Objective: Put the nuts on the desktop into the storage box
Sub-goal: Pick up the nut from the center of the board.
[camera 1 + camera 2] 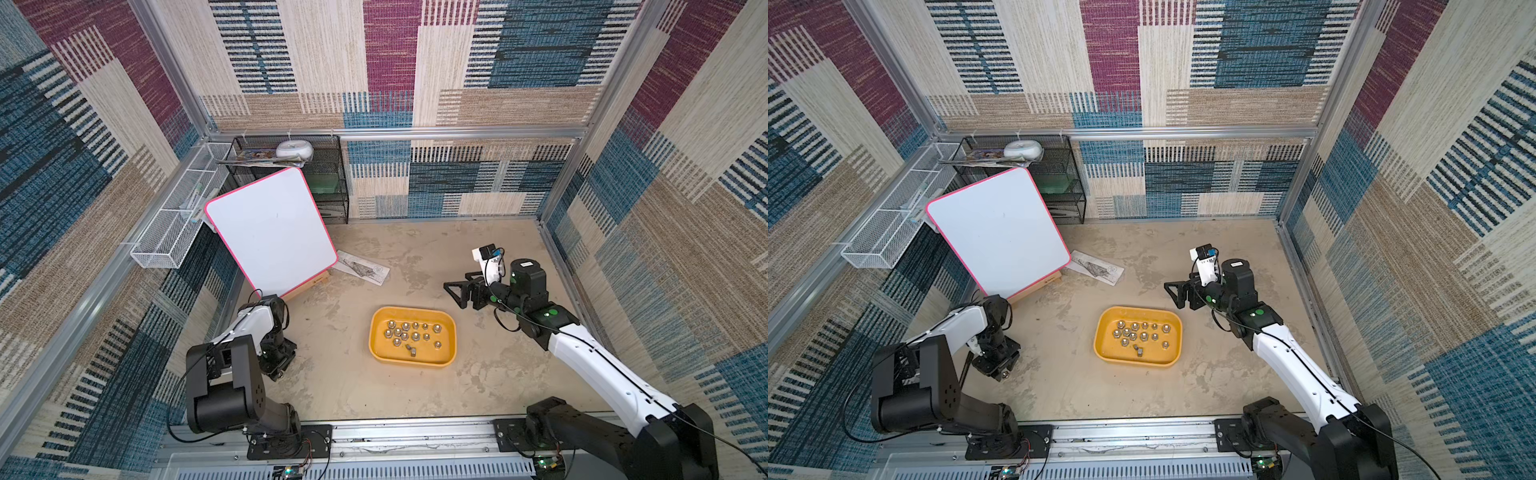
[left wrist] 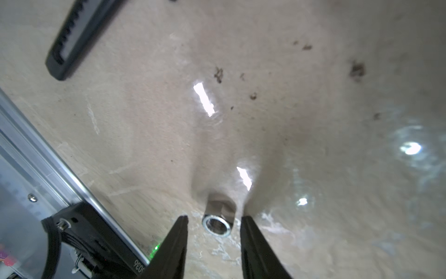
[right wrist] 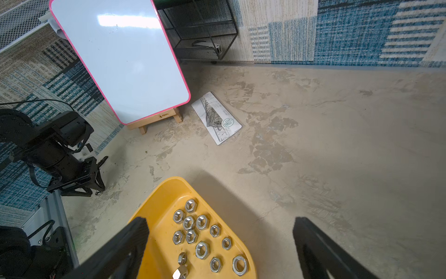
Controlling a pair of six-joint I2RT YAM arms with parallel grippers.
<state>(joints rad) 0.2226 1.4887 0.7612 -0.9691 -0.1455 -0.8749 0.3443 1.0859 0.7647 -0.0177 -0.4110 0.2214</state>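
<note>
One nut [image 2: 217, 222] was out on the desktop [image 1: 478, 374], over on the left side close to the metal edge rail, hole facing the left wrist camera. It sat between the two fingertips of the left gripper [image 2: 213, 218]. The jaws were narrow, a thin gap showing on each side of the nut, so no contact was visible. From the right wrist view the same nut [image 3: 97, 192] showed just under that gripper's tips.

The rest of the nuts [image 1: 409, 334] were in the storage box [image 1: 411, 360], mid-table, a dozen-plus, mostly flat and loosely bunched toward its far half. Two near the front wall [image 1: 412, 352] looked tipped on edge. The box was well apart from the left gripper in both top views.

The right gripper [image 1: 457, 286] hung above the desktop just past the box's far right corner, jaws wide apart, nothing between them. The right wrist view looked down between its fingers [image 3: 135, 239] onto the box [image 3: 154, 200].

Further out: a pink-rimmed whiteboard [image 1: 270, 232] on a wooden stand at back left, a printed sheet [image 1: 362, 268] flat on the desktop beside it, a black mesh shelf [image 1: 328, 183] behind, and a white wire basket [image 1: 174, 224] on the left wall
</note>
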